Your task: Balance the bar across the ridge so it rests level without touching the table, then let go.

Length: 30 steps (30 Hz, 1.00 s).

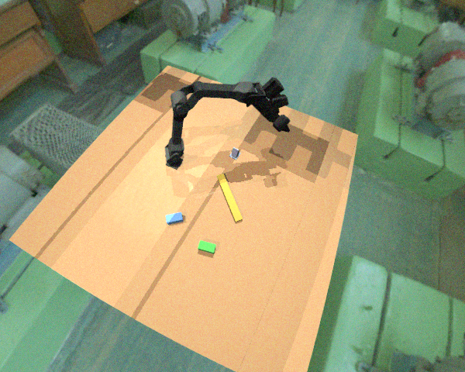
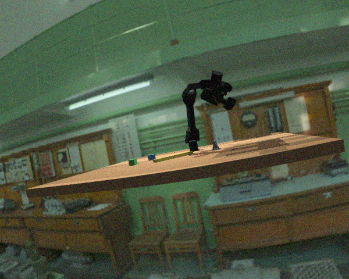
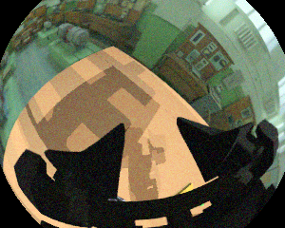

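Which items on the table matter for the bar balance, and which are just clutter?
Belongs to the job:
- yellow bar, lying flat on the table
- small grey ridge, standing apart from the bar
- gripper, open and empty, raised above the table

Just lying about:
- blue block
- green block
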Motion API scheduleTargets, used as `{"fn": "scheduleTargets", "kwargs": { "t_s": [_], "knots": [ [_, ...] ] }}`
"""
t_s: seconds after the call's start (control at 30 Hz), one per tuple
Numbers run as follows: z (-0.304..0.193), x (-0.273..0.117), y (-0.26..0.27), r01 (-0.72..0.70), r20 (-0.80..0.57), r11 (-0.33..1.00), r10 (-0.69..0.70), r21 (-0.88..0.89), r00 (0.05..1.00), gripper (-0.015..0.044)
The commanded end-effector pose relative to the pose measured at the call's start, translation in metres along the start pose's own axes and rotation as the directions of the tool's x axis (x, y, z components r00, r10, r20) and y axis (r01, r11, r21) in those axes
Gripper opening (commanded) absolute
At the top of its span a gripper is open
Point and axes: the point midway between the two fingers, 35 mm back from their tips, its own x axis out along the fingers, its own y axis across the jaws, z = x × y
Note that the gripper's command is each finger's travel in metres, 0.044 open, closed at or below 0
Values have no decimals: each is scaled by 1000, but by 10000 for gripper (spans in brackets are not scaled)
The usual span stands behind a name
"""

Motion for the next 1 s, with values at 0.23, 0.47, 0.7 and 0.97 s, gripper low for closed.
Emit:
{"fn": "scheduleTargets", "kwargs": {
  "t_s": [0.23, 0.47, 0.7, 0.97],
  "knots": [
    [-67, 13, -39, 24, -192, 970, 24, 242, 981, 315],
    [-113, 13, -62, 84, -313, 911, 52, 404, 948, 315],
    [-158, 8, -81, 172, -422, 817, 94, 550, 902, 315],
    [-207, -5, -96, 300, -527, 669, 161, 680, 835, 315]
  ]
}}
